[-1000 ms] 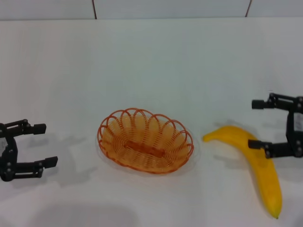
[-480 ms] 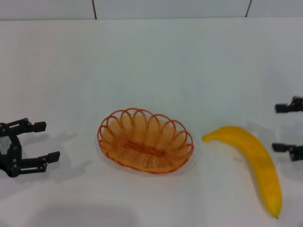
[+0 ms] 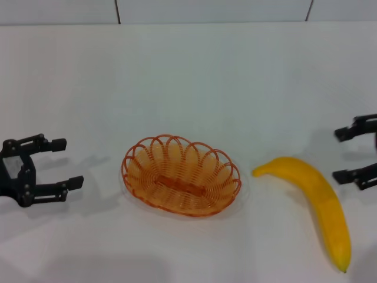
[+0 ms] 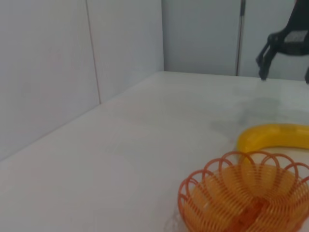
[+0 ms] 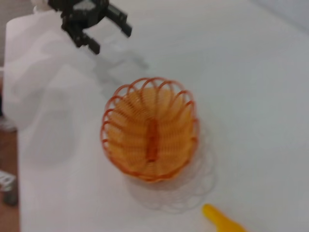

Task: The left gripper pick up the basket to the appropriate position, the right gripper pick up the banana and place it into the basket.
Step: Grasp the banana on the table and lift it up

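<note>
Left gripper [image 3: 63, 163]: jaws released, hovering well left of the basket [image 3: 181, 175], which is sitting mid-tabletop [image 3: 188, 76].
Right gripper [image 3: 349, 154]: jaws released, just beside the banana [image 3: 318, 200], which is lying right of the basket.
Step advice: the left jaws are needing one scalloped loop, pinched squarely.
Right wrist view: showing the basket's floor from above; the left wrist view is showing only part of the basket, at a low angle.

No text, number, brand or sign can be read anywhere in these views. The basket [image 3: 181, 175], the banana [image 3: 316, 203] and the white table [image 3: 188, 82] carry no markings. The left gripper [image 3: 66, 163] and the right gripper [image 3: 341, 154] show no legible label either.
</note>
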`<state>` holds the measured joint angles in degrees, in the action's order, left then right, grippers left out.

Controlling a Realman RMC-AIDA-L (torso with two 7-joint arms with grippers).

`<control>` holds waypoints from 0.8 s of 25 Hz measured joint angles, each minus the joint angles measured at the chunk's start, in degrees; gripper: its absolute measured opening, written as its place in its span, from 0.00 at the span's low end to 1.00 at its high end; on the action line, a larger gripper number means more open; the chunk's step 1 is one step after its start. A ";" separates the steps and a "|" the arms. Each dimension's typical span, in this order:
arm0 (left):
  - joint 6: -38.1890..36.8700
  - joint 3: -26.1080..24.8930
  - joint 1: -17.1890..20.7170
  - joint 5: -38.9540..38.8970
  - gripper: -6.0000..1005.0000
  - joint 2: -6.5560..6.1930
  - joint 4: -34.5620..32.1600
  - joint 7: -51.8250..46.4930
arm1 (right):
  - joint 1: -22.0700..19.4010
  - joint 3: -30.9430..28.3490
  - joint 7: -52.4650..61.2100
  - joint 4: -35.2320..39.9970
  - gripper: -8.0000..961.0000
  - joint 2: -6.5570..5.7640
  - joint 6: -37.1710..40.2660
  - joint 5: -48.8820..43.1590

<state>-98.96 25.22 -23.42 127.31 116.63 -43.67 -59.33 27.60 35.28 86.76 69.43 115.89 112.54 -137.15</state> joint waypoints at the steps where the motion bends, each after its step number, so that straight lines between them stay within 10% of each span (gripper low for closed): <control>1: 0.00 0.00 -0.22 -0.01 0.86 0.00 0.06 0.05 | 0.49 0.76 0.42 -1.03 0.92 -0.03 -0.38 -0.45; 20: 0.00 0.00 -1.27 -0.83 0.86 0.00 2.02 0.42 | 2.48 5.48 -12.04 -20.78 0.90 0.30 -18.46 -0.26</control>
<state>-98.96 25.22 -24.68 126.48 116.63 -41.66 -58.91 30.08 40.76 74.72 48.65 116.19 94.08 -137.41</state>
